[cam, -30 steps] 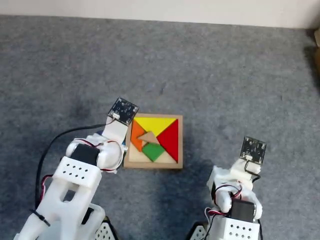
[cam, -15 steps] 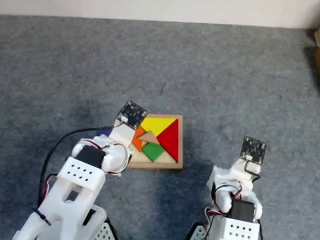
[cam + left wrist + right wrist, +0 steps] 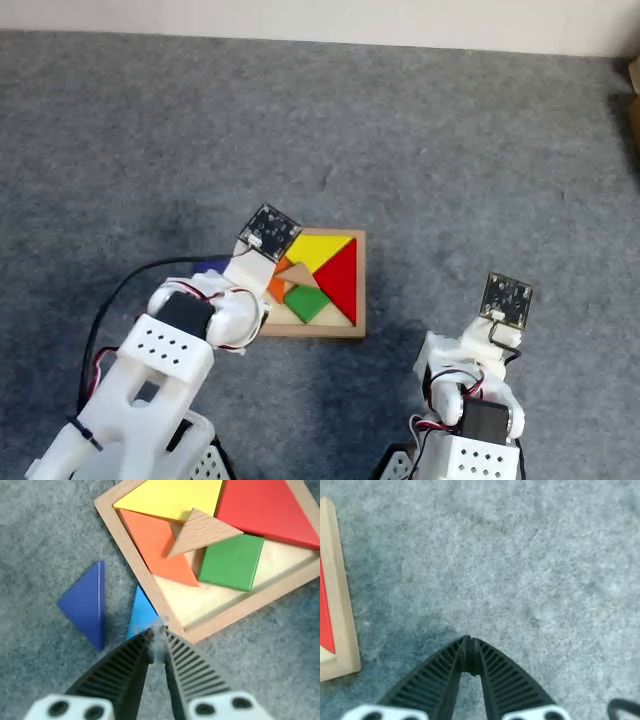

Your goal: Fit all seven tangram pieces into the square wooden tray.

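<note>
Sitting on grey carpet [image 3: 450, 150], tray [image 3: 131, 560] has 5 pcs in it. Yellow triangle [image 3: 175, 497] & red triangle [image 3: 265, 507] lie flat, edge to edge. Orange piece [image 3: 157, 547] runs along one rim, touching yellow. Green square [image 3: 231, 562] sits against red. Wood triangle [image 3: 202, 530] isn't seated: it lies tilted on top, across the orange/yellow seam, w/ one tip on red and one edge at green. Bare tray floor shows between orange, green & the rim corner.

2 pcs are outside on carpet. Lt blue piece [image 3: 141, 614] lies against the rim's outer face. Dk blue triangle [image 3: 87, 605] is just beside it, apart from tray. The rim stands between both and the bare floor.

L gripper [image 3: 159, 639] has its fingers together, nothing seen between them. Its tips are at the rim's outer edge by lt blue, hiding one end of that pc. In high view the L arm overhangs tray's left side, covering most of orange.

R gripper [image 3: 470, 655] also has its fingers together, over bare carpet, apart from tray. One tray corner w/ a sliver of red lies off to its side.
</note>
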